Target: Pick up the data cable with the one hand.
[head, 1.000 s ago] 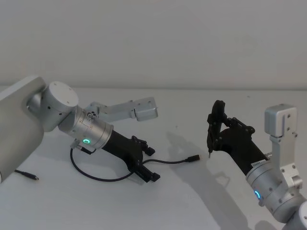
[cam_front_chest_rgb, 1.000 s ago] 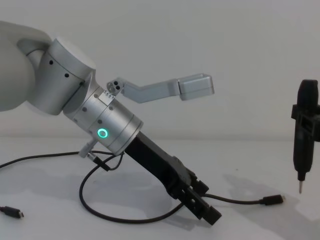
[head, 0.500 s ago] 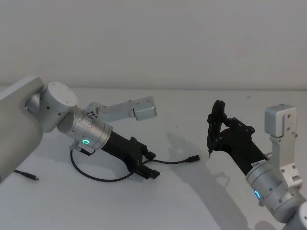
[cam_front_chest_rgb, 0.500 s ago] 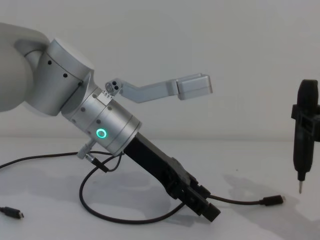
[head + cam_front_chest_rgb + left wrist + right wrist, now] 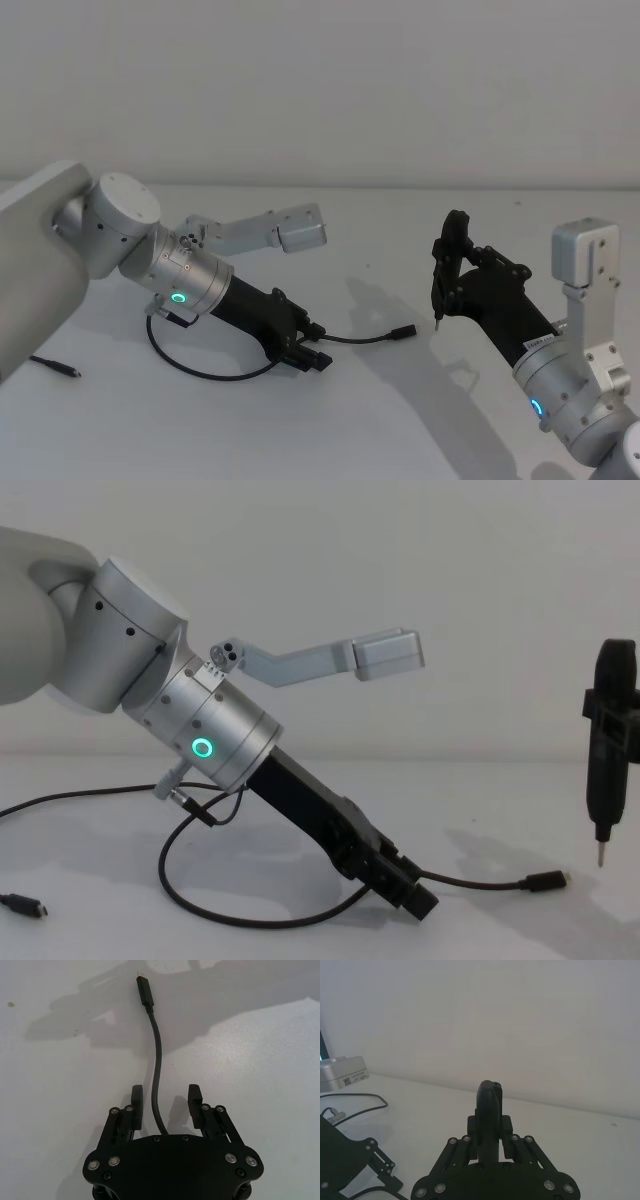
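Left jaws low and just left of centre in the head view, at the end of a silver wrist [image 5: 190,280] with a green ring [image 5: 179,297], slanting down from the upper left to the white surface [image 5: 330,430]. Set fairly wide and gripping nothing: in the left wrist view, cable [image 5: 156,1075] lying in the gap between the two fingers [image 5: 137,1105], a strip of bare surface on each side of it. In the head view, cable looping out from under the wrist at the left, curving along the lower left to the jaws, then on rightward to a small black plug [image 5: 403,332] lying flat near the middle of the frame. In the chest view, the same loop sweeping along the bottom edge, with the plug at the lower right. Grey bracket [image 5: 270,228] jutting from the wrist toward the upper centre of the head view. Right jaws at the right of the head view, raised off the surface and clamped on an upright black tool [image 5: 445,270]; in the right wrist view, fingers [image 5: 507,1135] pressed against its sides. In the chest view, tool at the right edge, pointed tip hanging clear above the surface, right of the plug and apart from it. Second thin cord [image 5: 55,364] with its own small plug at the lower-left edge of the head view, well apart from the left jaws.
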Available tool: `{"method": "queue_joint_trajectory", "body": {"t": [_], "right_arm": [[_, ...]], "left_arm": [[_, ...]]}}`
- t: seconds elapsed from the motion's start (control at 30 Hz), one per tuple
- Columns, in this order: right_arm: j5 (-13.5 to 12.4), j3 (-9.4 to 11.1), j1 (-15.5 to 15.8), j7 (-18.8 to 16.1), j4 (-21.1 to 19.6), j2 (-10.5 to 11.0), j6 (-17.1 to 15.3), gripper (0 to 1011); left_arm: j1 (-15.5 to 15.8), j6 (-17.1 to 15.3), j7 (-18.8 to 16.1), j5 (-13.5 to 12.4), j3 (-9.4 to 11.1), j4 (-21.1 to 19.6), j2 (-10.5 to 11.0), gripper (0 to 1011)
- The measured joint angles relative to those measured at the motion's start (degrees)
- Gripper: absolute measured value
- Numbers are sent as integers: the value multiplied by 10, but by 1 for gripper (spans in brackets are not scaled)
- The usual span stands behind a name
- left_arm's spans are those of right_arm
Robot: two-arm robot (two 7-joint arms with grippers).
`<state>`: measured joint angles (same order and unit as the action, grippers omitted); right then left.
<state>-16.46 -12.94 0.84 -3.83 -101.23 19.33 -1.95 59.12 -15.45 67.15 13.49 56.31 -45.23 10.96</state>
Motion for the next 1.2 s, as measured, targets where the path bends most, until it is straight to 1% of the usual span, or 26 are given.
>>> {"method": "queue_joint_trajectory", "body": {"t": [0.1,0.2,0.27,0.33,0.4,0.5,0.53,0.67,0.7,1.2], "right_arm": [[0,0,0,0,0,0,0,274],[0,0,0,0,0,0,0,274],[0,0,0,0,0,0,0,275],[0,0,0,0,0,0,0,275],[0,0,0,0,0,0,0,274],[0,0,0,0,0,0,0,275],[0,0,0,0,0,0,0,275],[0,0,0,0,0,0,0,275],[0,0,0,0,0,0,0,274],[0,0,0,0,0,0,0,275]], "left_arm": [[0,-1,0,0,0,0,0,486],[0,-1,0,0,0,0,0,415],[0,-1,1,0,0,0,0,385],[0,-1,1,0,0,0,0,329],[0,-2,1,0,0,0,0,299],[-1,-2,1,0,0,0,0,182],[-1,-2,1,0,0,0,0,182],[-1,-2,1,0,0,0,0,65],[-1,-2,1,0,0,0,0,52],[0,-1,1,1,1,0,0,51]]}}
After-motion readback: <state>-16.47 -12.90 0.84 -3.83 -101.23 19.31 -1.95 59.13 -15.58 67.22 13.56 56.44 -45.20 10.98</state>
